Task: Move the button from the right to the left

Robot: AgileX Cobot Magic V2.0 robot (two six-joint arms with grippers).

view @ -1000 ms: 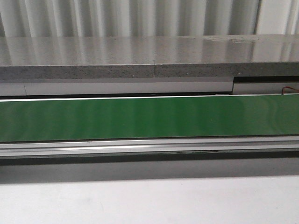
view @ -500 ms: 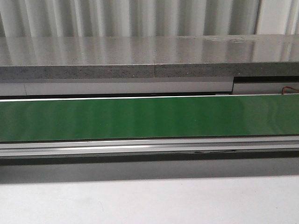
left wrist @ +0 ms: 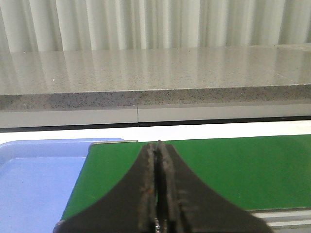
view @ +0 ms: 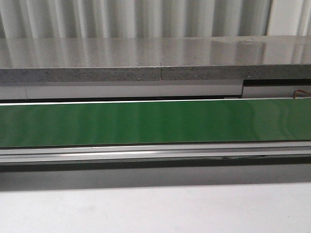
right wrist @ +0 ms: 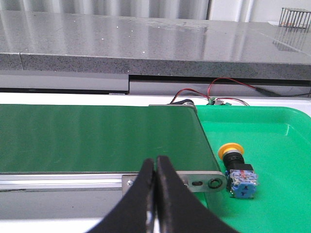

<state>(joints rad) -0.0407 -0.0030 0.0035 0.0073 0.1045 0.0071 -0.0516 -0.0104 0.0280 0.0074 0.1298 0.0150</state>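
The button point(right wrist: 236, 168), with a yellow head, black collar and blue contact block, lies on its side in a green tray point(right wrist: 282, 145) just past the right end of the green conveyor belt point(right wrist: 97, 138). My right gripper point(right wrist: 156, 160) is shut and empty, near the belt's front rail, to the left of the button and apart from it. My left gripper point(left wrist: 158, 145) is shut and empty over the belt's left end point(left wrist: 233, 165). Neither gripper nor the button shows in the front view.
A blue tray point(left wrist: 39, 179) sits beside the belt's left end. A grey stone ledge point(view: 155, 58) runs behind the belt point(view: 155, 121). Red and black wires point(right wrist: 214, 94) lie behind the green tray. A white table surface point(view: 155, 208) lies in front.
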